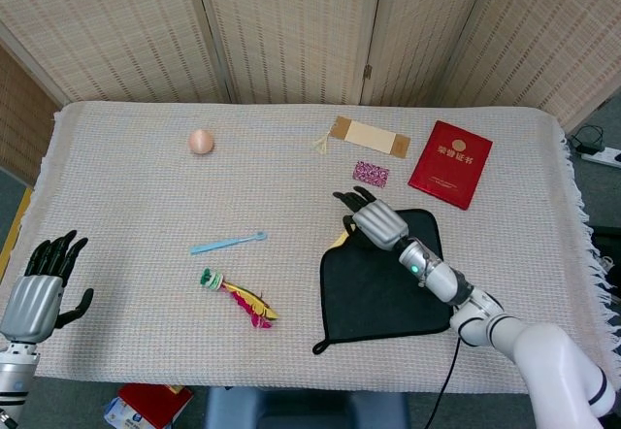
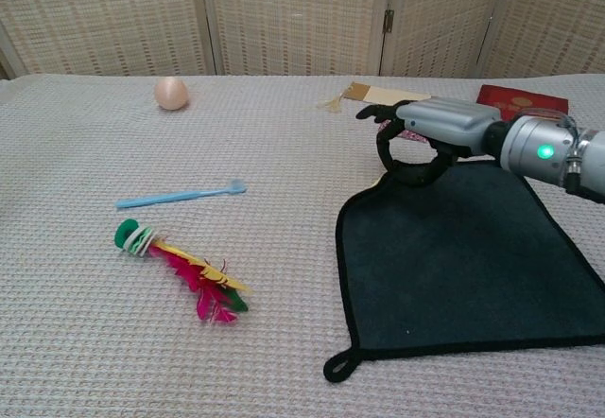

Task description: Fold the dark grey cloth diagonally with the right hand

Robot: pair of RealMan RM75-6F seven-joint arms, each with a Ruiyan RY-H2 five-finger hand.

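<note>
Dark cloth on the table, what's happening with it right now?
The right hand pinches the far left corner of the dark grey cloth and has lifted it off the table, with a yellowish underside showing in the head view. The rest of the cloth lies flat, so the diagonal fold is only beginning. The left hand hangs open at the table's near left edge, holding nothing.

Dark grey cloth: matt, soft fabric, stitched black edge. Table cover: rough woven textile. Right hand: smooth grey metal-like shell. Red booklet: slightly glossy cover.
</note>
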